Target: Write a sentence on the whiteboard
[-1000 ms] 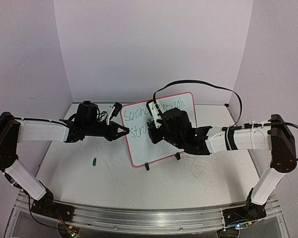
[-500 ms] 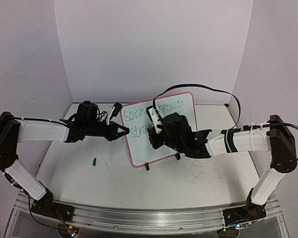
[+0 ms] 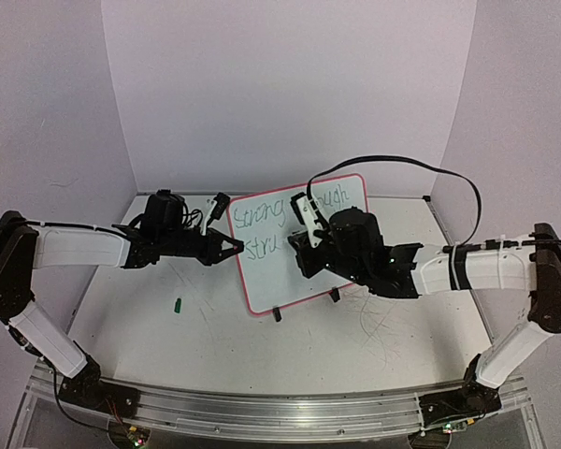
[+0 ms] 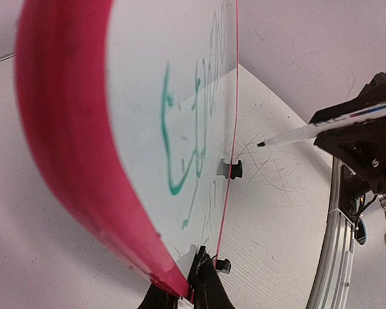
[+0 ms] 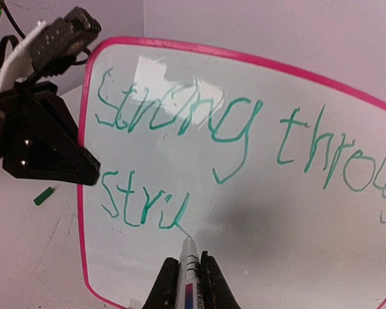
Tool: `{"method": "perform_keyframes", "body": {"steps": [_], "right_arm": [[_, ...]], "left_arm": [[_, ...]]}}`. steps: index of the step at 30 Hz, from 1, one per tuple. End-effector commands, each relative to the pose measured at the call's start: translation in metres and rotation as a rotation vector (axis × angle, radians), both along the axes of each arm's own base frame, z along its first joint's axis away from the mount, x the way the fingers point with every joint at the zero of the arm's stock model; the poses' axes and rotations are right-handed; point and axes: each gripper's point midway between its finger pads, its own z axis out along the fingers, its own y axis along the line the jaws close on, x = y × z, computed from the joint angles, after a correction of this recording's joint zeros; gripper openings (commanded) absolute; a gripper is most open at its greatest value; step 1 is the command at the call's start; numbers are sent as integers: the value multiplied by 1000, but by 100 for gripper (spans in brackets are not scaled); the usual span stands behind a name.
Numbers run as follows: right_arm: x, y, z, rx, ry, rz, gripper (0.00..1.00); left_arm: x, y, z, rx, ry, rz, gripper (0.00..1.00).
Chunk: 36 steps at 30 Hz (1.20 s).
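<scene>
The whiteboard (image 3: 273, 276) stands tilted on the table, white with a pink rim. My left gripper (image 3: 236, 248) is shut on its left edge; in the left wrist view the jaws (image 4: 196, 275) pinch the rim of the whiteboard (image 4: 141, 96). The sentence (image 5: 174, 116) is green handwriting: "Strong through" above, "Stru" below. My right gripper (image 5: 188, 259) is shut on a white marker (image 5: 190, 283), whose tip is just off the whiteboard (image 5: 276, 219) at the end of the "u". From above, the right gripper (image 3: 299, 254) covers the board's middle and part of the sentence (image 3: 262, 217).
A small green marker cap (image 3: 179, 303) lies on the table left of the board. Two black clip feet (image 3: 277, 315) (image 3: 335, 296) hold the board's lower edge. The right arm's black cable (image 3: 402, 164) loops above the board. Grey scribbles mark the tabletop (image 3: 374, 323).
The right gripper has shifted right along the second line with the marker, and a "u" now follows "Str". The left gripper has kept its hold on the board's edge.
</scene>
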Motion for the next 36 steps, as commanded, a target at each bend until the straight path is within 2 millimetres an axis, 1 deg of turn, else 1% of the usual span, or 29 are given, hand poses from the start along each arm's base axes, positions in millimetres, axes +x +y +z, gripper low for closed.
{"method": "perform_keyframes", "body": {"steps": [1,3,7,17,21,26,33,36], "right_arm": [[0,8,36,57,-93,54,0],[0,9,35,47,-92,66,0],[0,11,29,32,-85,70,0],[3,20,21,23,-63,82,0],[11,11,22,30,-66,5,0],[20,2,24,36,-68,-51,0],[25,7,24,43,-64,-53,0],[29,4,24,41,-69,-86,0]], "left_arm": [[31,26,-23,163,-69,143,0],[30,26,-21,159,-72,140,0],[30,26,-22,160,-67,140,0],[31,26,-23,163,-68,142,0],[31,26,-25,165,-64,141,0],[31,25,-27,168,-60,140,0],[31,26,-25,166,-64,141,0],[30,26,-25,166,-62,141,0]]}}
